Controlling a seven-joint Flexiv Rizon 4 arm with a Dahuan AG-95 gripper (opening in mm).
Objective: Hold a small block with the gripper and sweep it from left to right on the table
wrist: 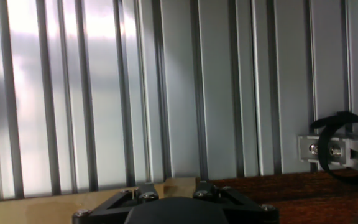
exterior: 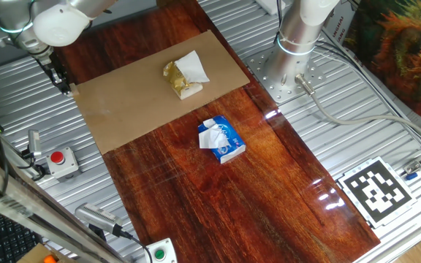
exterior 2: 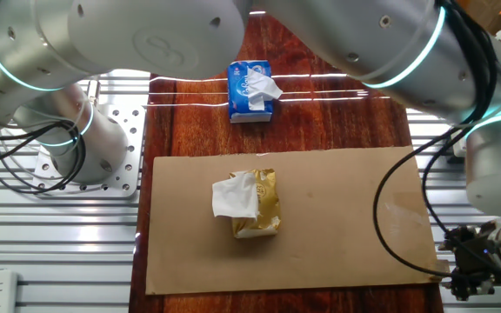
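Observation:
My gripper (exterior: 66, 82) hangs at the left corner of the tan cardboard sheet (exterior: 137, 95), at the edge of the dark red-brown table (exterior: 196, 190). In the other fixed view the gripper (exterior 2: 471, 280) is at the sheet's near right corner (exterior 2: 337, 217). In the hand view the black gripper (wrist: 179, 188) shows only its finger bases, with a small pale tan block sitting between them. The fingers are about half open and hold the block.
A yellowish crumpled lump with white paper (exterior: 183, 77) lies on the sheet. A blue-and-white packet (exterior: 221, 139) lies on the bare wood. An upright arm column (exterior: 302, 29) stands at the back. The ribbed metal surround (exterior: 20, 95) holds a red button box (exterior: 61, 162).

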